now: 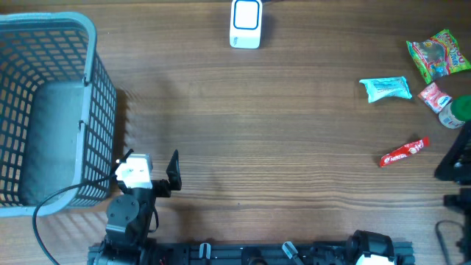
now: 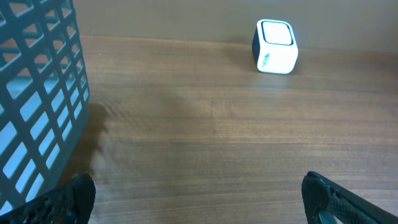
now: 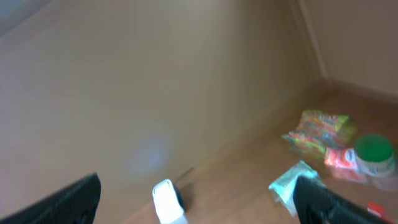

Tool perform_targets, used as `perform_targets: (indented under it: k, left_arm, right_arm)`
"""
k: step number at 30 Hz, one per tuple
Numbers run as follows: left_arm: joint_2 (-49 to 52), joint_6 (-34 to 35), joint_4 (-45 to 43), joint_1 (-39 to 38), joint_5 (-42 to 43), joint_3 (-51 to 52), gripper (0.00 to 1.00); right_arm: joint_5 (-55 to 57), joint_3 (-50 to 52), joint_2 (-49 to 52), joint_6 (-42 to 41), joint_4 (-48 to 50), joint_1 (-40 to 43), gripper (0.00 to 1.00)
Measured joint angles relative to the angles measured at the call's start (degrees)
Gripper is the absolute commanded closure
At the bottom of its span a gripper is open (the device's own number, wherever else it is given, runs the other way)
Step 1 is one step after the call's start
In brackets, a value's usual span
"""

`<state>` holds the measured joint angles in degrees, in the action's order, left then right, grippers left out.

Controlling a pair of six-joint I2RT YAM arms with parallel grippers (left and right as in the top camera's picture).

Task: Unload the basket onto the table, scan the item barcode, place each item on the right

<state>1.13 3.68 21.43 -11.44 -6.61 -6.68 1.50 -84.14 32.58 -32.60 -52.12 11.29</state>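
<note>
My left gripper and right gripper both stand spread wide, empty. The red bar lies nearest my right arm. It looks light, crinkly and likely slippery, so I'd pinch across its middle. The teal packet lies beyond, the scanner farthest.

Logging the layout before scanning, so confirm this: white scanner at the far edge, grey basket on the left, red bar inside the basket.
Wrong: the overhead view shows the red bar on the table at the right, not in the basket. The rest stands.
</note>
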Motion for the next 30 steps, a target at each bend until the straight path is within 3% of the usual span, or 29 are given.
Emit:
perform_targets:
  k: [5, 9, 16, 22, 25, 30]
  left_arm:
    - [0.07, 0.00, 0.00, 0.00, 0.02, 0.00, 0.00]
    - [0.04, 0.00, 0.04, 0.00, 0.02, 0.00, 0.00]
    - [0.04, 0.00, 0.02, 0.00, 0.02, 0.00, 0.00]
    - [0.04, 0.00, 0.02, 0.00, 0.02, 0.00, 0.00]
    - [0.04, 0.00, 0.02, 0.00, 0.02, 0.00, 0.00]
    - [0.04, 0.00, 0.04, 0.00, 0.02, 0.00, 0.00]
  right_arm:
    - [-5.79, 34.77, -19.45, 4.09, 38.82, -0.04, 0.00]
    - [-9.86, 54.16, -28.37, 11.13, 55.80, -3.89, 0.00]
    - [-10.47, 67.38, -31.17, 25.29, 62.86, -11.39, 0.00]
    - [-8.70, 78.31, -31.58, 28.09, 71.65, -14.21, 0.00]
    - [-6.78, 82.42, -31.58, 26.58, 71.63, -14.21, 0.00]
    - [-4.00, 83.78, -31.69, 25.99, 60.78, -14.21, 0.00]
